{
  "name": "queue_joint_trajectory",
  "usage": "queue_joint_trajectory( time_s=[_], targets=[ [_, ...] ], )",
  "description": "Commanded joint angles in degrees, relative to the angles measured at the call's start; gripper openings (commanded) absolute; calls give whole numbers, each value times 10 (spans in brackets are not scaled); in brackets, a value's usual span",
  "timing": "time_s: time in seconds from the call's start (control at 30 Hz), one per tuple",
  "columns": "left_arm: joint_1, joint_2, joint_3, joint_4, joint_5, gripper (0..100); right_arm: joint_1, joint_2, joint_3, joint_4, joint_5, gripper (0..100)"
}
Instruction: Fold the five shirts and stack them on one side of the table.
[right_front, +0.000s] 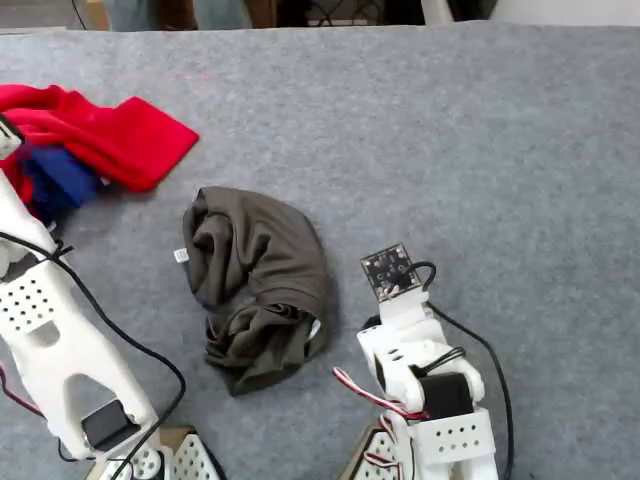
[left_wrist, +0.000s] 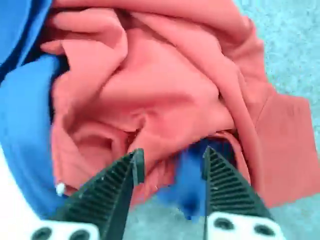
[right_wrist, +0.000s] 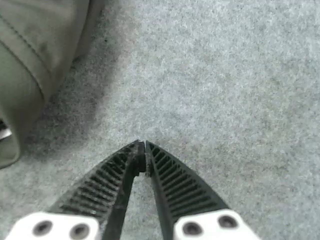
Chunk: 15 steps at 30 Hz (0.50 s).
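A grey felt cover (right_front: 480, 130) spreads across the whole work surface, and its nap looks fuzzy and speckled where it is seen up close. Beyond its far edge runs a narrow strip of room. This holds a pale wooden post (right_front: 95, 12) towards the left, a brown wooden piece (right_front: 262, 10) farther along, a dark grille (right_front: 340, 10) beside that, then a white upright (right_front: 437, 10) and a pale surface (right_front: 570, 10) at the right corner (what each belongs to cannot be told).

Looks like a robotics lab bench. Grey felt-covered table (right_front: 520, 120), left arm (right_front: 50, 350) in white printed plastic trailing loose cables (right_front: 150, 352). Bare circuit board (right_front: 390, 272) on right arm (right_front: 430, 390)
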Motion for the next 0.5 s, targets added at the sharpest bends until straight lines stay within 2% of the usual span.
queue_joint_trajectory(
  time_s=[0.0,0.27,0.47],
  targets=[
    [29,-59,43,3,9,223,4,-3,-1,1,-2,15],
    [107,-136,225,1,9,223,4,-3,-1,1,-2,15],
    [151,-151,281,0,10,223,4,-3,-1,1,-2,15]
  ],
)
